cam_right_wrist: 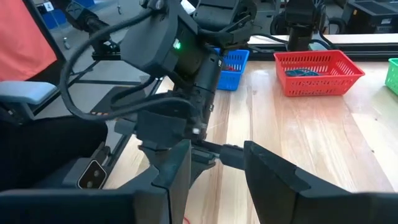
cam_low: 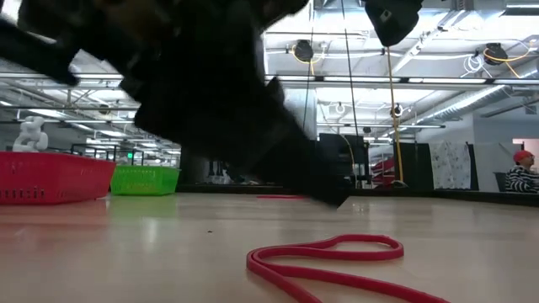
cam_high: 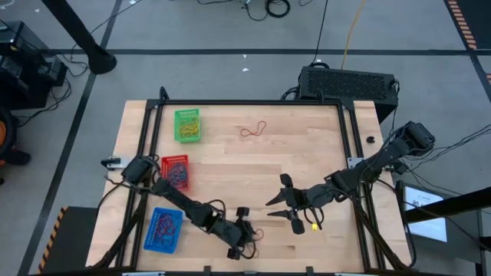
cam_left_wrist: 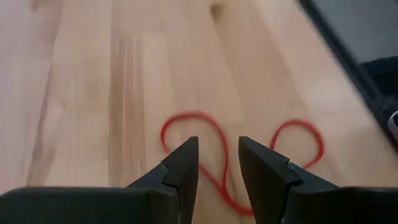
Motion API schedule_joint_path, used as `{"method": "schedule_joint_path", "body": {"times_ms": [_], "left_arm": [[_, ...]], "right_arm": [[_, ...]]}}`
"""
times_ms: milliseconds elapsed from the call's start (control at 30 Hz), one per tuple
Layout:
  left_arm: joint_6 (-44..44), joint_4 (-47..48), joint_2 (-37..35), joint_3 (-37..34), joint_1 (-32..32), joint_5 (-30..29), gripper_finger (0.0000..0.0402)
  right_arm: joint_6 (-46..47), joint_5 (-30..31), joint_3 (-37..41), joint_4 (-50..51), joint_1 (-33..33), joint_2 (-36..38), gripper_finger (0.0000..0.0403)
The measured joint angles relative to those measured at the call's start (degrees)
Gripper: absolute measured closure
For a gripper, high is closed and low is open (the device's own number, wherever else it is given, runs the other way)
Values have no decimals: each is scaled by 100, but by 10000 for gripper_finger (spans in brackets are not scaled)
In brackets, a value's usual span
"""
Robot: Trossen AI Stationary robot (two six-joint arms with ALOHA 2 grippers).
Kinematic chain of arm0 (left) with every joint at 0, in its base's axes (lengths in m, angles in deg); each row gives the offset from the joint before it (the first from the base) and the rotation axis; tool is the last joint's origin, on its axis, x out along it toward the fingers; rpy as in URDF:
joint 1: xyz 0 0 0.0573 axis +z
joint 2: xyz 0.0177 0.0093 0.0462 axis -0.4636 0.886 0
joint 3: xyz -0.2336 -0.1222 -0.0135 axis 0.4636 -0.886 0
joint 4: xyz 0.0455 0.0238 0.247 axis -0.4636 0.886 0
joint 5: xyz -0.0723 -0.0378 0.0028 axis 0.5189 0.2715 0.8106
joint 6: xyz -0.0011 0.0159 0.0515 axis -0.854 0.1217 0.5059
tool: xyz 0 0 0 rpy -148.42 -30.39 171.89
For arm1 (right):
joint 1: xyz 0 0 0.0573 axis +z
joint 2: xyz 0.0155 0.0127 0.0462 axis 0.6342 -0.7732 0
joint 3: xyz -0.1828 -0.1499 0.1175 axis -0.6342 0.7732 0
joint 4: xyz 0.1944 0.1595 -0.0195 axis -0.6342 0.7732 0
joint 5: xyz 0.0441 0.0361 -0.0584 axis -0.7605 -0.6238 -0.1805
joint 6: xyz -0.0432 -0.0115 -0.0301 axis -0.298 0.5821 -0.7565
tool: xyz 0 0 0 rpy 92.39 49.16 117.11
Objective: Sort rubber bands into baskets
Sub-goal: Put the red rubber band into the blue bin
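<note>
At the tabletop's near edge the left gripper point(cam_left_wrist: 217, 163) is seen low over a red rubber band point(cam_left_wrist: 233, 155) lying flat on the wood, fingers slightly apart and straddling its loops. Just right of centre the right gripper point(cam_high: 288, 201) is held with fingers partly open. Along the left edge the blue basket point(cam_high: 163, 230), red basket point(cam_high: 176, 172) and green basket point(cam_high: 186, 125) are lined up near to far, and a second red band point(cam_high: 254, 129) is seen near the far edge.

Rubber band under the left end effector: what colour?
Red. The rubber band shows best in the left wrist view, between the left end effector fingers.
</note>
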Motion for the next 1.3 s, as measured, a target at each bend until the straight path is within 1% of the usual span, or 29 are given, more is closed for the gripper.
{"method": "schedule_joint_path", "body": {"times_ms": [100, 233, 367, 567, 667, 800, 867, 933, 1000, 1200, 1300], "left_arm": [[-265, 290, 1, -2, -37, -52, 281], [-577, 366, 91, -35, -58, -61, 281], [-601, 213, 245, -26, -134, -166, 281], [-530, 59, 339, -24, -132, -129, 286], [-472, 76, 343, -24, -90, -42, 316], [-475, 82, 348, -22, -15, 141, 386], [-470, 67, 341, -22, -10, 158, 392], [-379, 148, 223, -30, -19, 227, 393], [-214, 479, -7, -52, -95, 229, 397], [-163, 1959, -1180, -42, -301, -163, 399], [-369, 2815, -1747, -55, -387, -196, 400]], "right_arm": [[0, 1, 0, -2, 0, 0, 264], [0, 2, 0, -13, 0, 0, 264], [0, 30, 1, -30, 0, 0, 264], [0, 31, 2, -65, -2, 0, 264], [1, 31, 2, -69, -2, 0, 264], [4, 31, 2, -69, -2, 0, 264], [6, 28, 2, -69, -2, 0, 264], [7, 28, 2, -69, -2, 0, 264], [1, 28, 2, -66, -2, 0, 264], [-83, 26, 2, -33, -2, 0, 264], [-84, 26, 2, -29, -2, 0, 264]]}}
